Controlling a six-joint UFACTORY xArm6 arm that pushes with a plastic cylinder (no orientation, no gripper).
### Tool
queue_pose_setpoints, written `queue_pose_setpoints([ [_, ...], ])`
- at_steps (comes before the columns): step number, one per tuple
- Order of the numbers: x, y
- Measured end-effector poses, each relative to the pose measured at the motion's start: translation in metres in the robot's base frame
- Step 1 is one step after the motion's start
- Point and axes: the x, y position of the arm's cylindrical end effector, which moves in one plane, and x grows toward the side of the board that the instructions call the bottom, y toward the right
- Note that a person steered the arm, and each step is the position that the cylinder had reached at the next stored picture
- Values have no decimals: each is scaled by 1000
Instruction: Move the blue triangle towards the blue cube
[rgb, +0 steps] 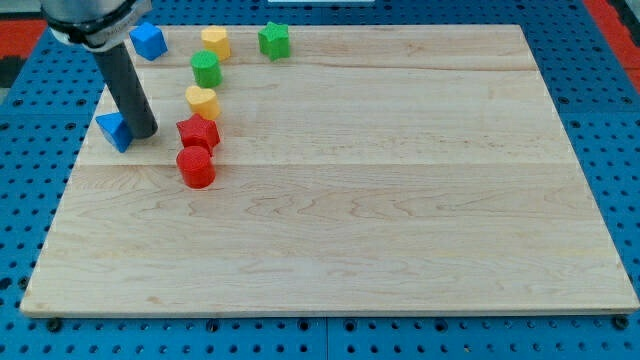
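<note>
Your rod carries no fingers to open or close. My tip (146, 132) touches the blue triangle (114, 130) on its right side; the blue cube (148, 41) sits well apart toward the view's top.

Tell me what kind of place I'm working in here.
Likely a robotics lab bench: a wooden board on a blue perforated base, with small coloured blocks, my tip beside the blue triangle.

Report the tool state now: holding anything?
No gripper: my tip holds nothing, standing just right of the blue triangle block, apparently touching; the blue cube lies toward the view's top.
</note>
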Motion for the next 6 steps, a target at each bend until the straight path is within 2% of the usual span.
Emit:
queue_pose_setpoints([
  [1, 27, -41],
  [2, 23, -58],
  [3, -2, -4],
  [4, -61, -6],
  [5, -87, -9],
  [6, -80, -11],
])
